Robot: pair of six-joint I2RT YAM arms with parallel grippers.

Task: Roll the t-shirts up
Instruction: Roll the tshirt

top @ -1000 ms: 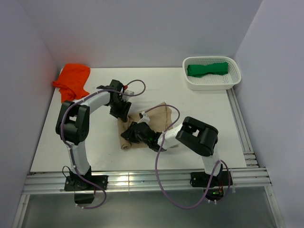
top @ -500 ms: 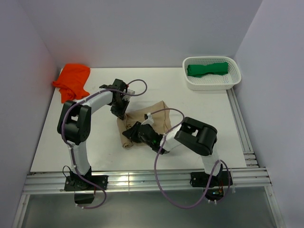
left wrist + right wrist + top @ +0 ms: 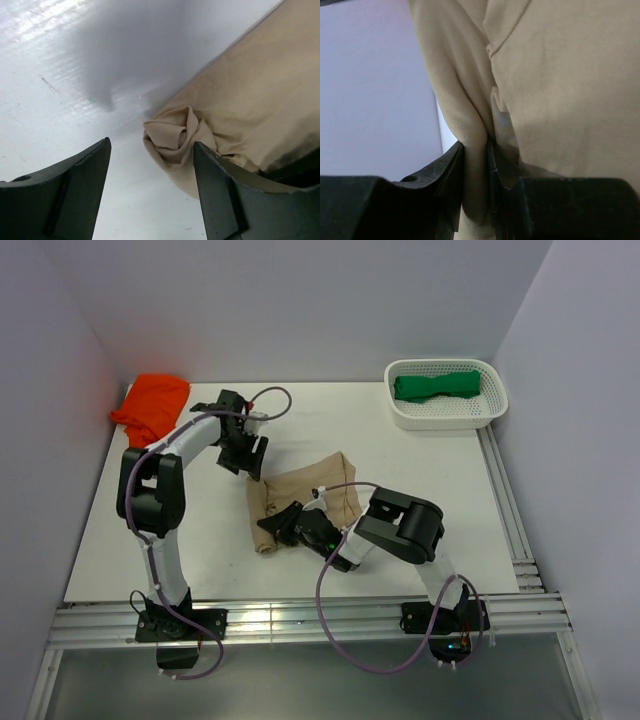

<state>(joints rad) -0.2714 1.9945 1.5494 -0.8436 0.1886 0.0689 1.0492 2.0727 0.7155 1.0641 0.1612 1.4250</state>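
Note:
The tan t-shirt (image 3: 312,488) lies bunched and partly rolled in the middle of the table. My right gripper (image 3: 283,528) is shut on a fold of the tan t-shirt (image 3: 475,165) at its near left part. My left gripper (image 3: 250,462) is open and empty, hovering just beyond the shirt's far left corner; the left wrist view shows the rolled end of the tan t-shirt (image 3: 177,135) between and beyond my fingers. The orange t-shirt (image 3: 153,408) lies crumpled at the far left. The green t-shirt (image 3: 436,385) lies rolled in the white basket (image 3: 446,418).
The white basket stands at the far right corner by the right wall. Walls close the table on the left, back and right. Metal rails (image 3: 300,620) run along the near edge.
My left gripper let go of the tan shirt and moved up and away to the far left. My right gripper stayed shut on the shirt and turned slightly in place.

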